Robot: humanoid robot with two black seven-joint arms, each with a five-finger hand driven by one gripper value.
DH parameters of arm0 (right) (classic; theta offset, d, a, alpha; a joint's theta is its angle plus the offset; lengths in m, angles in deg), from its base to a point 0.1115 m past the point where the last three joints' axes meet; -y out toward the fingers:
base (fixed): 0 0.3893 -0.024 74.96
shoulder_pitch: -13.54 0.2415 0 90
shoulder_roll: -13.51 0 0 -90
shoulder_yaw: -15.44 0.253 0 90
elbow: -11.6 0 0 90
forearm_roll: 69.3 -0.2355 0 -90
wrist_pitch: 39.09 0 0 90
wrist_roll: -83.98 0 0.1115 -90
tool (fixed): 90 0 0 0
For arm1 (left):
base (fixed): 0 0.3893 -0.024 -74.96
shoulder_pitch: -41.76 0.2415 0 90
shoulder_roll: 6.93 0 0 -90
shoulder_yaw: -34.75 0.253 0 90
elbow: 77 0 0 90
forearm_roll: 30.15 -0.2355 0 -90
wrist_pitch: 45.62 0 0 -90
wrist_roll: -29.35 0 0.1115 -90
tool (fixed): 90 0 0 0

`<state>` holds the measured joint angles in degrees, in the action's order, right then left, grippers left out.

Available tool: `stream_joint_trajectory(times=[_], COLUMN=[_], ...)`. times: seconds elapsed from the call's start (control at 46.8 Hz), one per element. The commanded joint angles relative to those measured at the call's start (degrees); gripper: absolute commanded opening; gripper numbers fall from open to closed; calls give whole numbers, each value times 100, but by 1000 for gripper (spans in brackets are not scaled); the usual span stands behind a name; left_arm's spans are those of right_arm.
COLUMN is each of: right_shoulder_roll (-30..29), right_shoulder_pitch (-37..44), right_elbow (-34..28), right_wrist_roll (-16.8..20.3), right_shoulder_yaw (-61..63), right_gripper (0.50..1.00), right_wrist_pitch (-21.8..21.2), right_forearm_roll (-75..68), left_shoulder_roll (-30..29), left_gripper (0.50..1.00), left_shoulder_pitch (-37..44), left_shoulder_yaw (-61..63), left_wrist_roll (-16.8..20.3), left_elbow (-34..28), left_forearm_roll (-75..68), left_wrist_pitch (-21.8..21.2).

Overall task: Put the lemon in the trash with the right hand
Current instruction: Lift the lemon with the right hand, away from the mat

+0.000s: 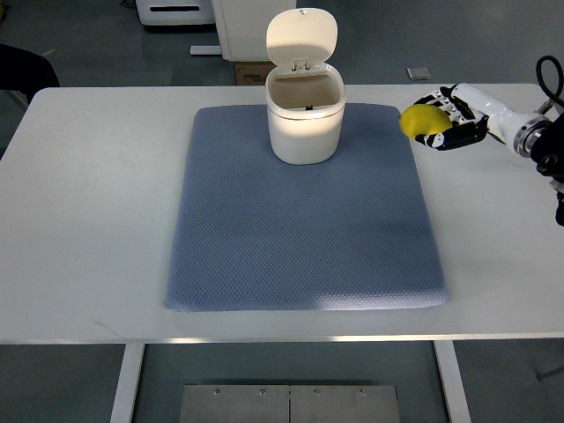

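Note:
A yellow lemon (422,122) is held in my right hand (445,119), whose arm comes in from the right edge. The fingers curl around the fruit, and the hand hovers above the table just off the mat's far right corner. A small white trash can (304,123) stands on the far middle of the blue-grey mat (304,229), its lid (301,37) flipped up and the opening exposed. The lemon is to the right of the can, roughly level with its rim. The left arm does not show.
The white table (88,220) carries the mat and can. Black cables (551,79) loop near my right wrist. White equipment (176,11) and a cardboard box (252,72) stand on the floor beyond the far edge.

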<state>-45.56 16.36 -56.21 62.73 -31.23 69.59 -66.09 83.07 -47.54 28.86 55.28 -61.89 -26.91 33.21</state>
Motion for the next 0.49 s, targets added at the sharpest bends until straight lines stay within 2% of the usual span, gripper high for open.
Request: stream_joint_trajectory(times=[0.0, 0.278, 0.47], right_shoulder_roll=[71, 19, -359], right_shoulder_pitch=[130, 605, 790], right_elbow=[13, 22, 22], right_wrist_roll=[25, 235, 358], right_shoulder_yaw=[0, 9, 0], right_gripper=[500, 500, 500], right_wrist_pitch=[-75, -198, -198], right_forearm_roll=[-57, -137, -348], left_shoulder_roll=[0, 0, 0], left_gripper=[1000, 1000, 1000], left_shoulder_pitch=[0, 0, 0], left_shoulder_yaw=[0, 0, 0], left_wrist_roll=[0, 0, 0], left_elbow=[0, 0, 0], left_forearm_roll=[0, 0, 0], left_wrist_pitch=[0, 0, 0])
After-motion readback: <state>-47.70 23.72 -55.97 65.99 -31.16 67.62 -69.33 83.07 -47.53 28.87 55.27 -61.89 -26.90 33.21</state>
